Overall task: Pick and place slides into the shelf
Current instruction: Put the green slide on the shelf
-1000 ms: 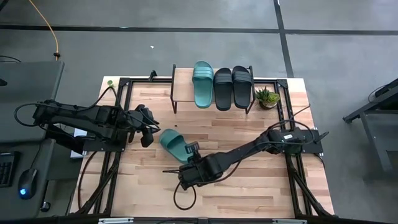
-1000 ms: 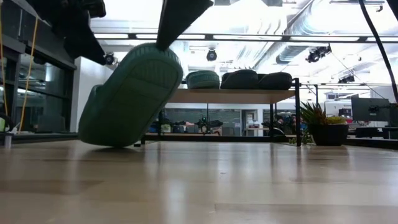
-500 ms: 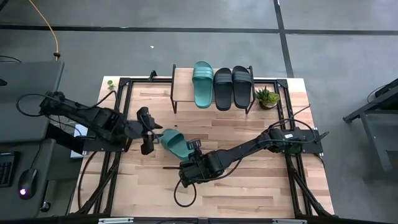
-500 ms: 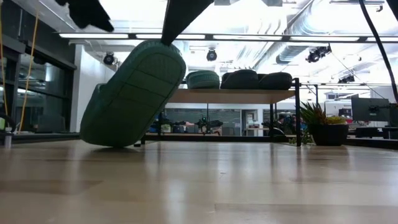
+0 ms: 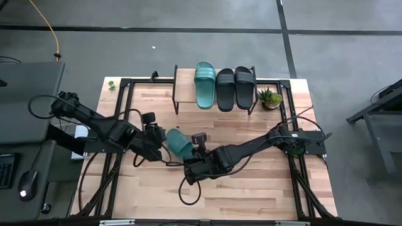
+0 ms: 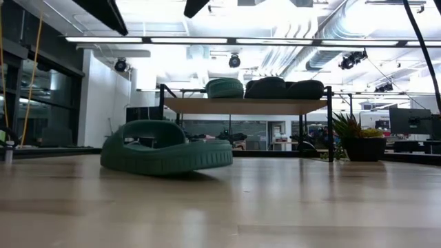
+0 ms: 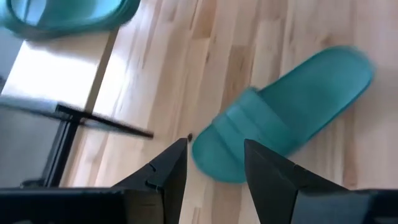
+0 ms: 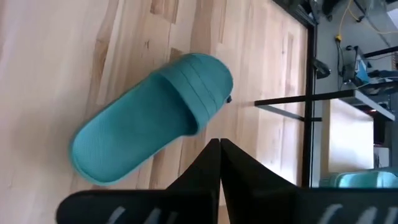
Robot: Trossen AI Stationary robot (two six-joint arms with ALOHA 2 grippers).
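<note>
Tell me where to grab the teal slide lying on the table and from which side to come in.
Grip the ribbed strap of the teal slide, one finger under its arch and one on top. It lies flat, sole down, so the strap is the only raised part. The left gripper is open and already faces the strap end, so probably come in from that side.

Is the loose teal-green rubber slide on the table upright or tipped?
Upright. The teal-green rubber slide lies flat, sole down on the wooden tabletop, strap up, free of both grippers.
</note>
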